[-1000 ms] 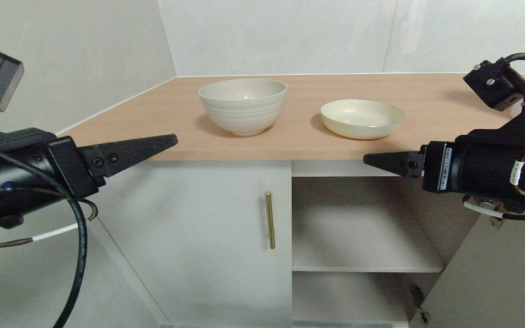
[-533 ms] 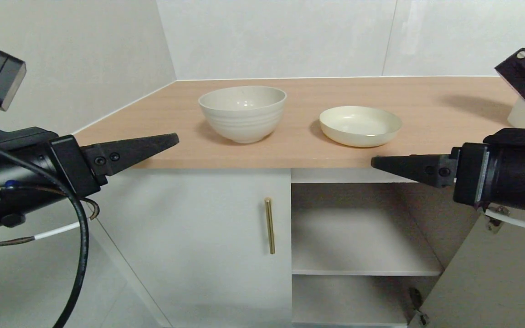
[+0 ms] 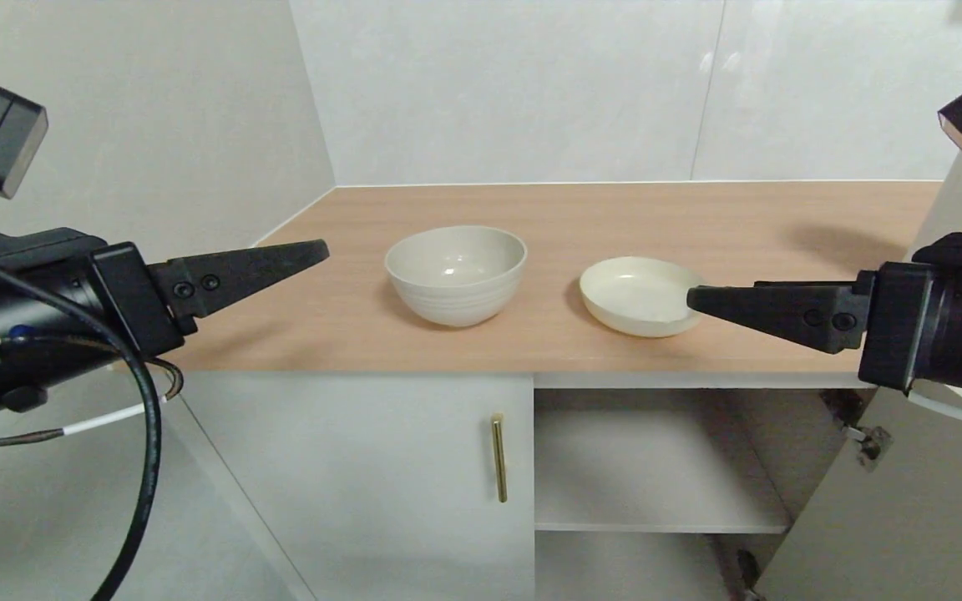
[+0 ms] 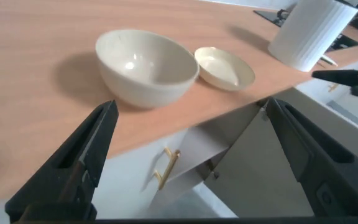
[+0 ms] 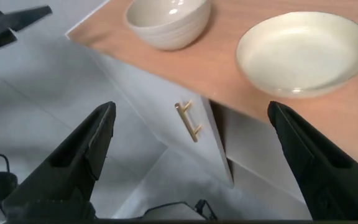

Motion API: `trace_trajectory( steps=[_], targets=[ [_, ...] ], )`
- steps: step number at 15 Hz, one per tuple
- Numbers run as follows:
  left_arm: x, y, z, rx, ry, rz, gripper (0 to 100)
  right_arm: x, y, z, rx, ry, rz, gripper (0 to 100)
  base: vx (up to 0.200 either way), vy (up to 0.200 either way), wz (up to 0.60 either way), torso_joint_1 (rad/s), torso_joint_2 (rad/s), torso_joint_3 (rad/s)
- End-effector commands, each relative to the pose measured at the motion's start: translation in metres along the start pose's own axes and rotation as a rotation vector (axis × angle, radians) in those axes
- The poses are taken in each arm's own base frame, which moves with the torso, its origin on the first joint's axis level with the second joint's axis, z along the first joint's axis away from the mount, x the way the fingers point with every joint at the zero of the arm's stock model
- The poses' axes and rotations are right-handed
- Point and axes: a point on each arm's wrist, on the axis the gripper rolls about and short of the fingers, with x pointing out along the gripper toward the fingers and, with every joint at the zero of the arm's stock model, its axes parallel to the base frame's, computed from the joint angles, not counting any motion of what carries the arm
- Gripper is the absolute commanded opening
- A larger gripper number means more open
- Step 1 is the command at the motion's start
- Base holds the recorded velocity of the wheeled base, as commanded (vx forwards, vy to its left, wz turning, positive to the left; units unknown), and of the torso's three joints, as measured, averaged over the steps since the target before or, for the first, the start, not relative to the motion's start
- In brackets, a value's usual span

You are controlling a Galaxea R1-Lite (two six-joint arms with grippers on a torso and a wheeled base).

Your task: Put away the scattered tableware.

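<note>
A deep cream bowl [image 3: 456,274] and a shallow cream dish [image 3: 635,295] stand side by side on the wooden countertop [image 3: 581,217]. My left gripper [image 3: 318,248] hangs left of the bowl, a little above the counter and clear of it. In the left wrist view the left gripper [image 4: 191,106] is open, with the bowl [image 4: 146,65] and dish [image 4: 224,67] beyond it. My right gripper [image 3: 692,298] hovers at the dish's right rim. Seen from the right wrist, the right gripper [image 5: 190,109] is open and empty, with the dish [image 5: 303,53] ahead.
Under the counter, the left cabinet door with a brass handle [image 3: 498,458] is closed. The right door [image 3: 890,501] stands open, showing a bare shelf [image 3: 656,492]. A white ribbed container [image 4: 306,31] stands on the counter to the right of the dish.
The head view has shifted: the counter now sits lower in the picture. Both grippers only look higher against the counter edge, and have stayed at about the same height.
</note>
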Motion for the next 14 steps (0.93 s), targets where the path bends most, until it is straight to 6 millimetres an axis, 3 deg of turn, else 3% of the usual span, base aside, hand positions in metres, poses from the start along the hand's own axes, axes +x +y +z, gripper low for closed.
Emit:
trace_trajectory(
  steps=[1,5,6,7,9,12,14],
  targets=[
    [0.005,0.002,0.001,-0.003,0.006,0.002,100,0.008,-0.003,-0.003,0.002,0.022,-0.014,100,0.000,0.000,0.00,0.203,-0.29,-0.183],
    [0.035,0.015,0.001,-0.024,0.050,0.015,100,0.037,-0.018,0.001,0.012,0.042,-0.116,100,0.000,0.000,0.00,0.051,-0.08,-0.048],
    [0.059,0.027,-0.001,-0.050,0.102,0.043,100,0.056,-0.029,0.007,0.017,0.056,-0.242,100,0.000,0.000,0.00,0.000,0.00,0.000],
    [0.069,0.032,0.000,-0.069,0.126,0.066,100,0.067,-0.036,0.014,0.022,0.062,-0.310,100,0.000,0.000,0.00,0.000,0.00,0.000],
    [0.075,0.034,0.004,-0.124,0.173,0.126,100,0.079,-0.046,0.022,0.037,0.089,-0.396,100,0.000,0.000,0.00,0.000,0.00,0.000],
    [0.073,0.030,0.014,-0.147,0.247,0.278,100,0.096,-0.058,0.013,0.066,0.121,-0.457,100,0.000,0.000,0.00,0.000,0.00,0.000],
    [0.086,0.026,0.010,-0.173,0.282,0.330,100,0.095,-0.058,0.014,0.068,0.112,-0.471,100,0.000,0.000,0.00,0.000,0.00,0.000]
  ],
)
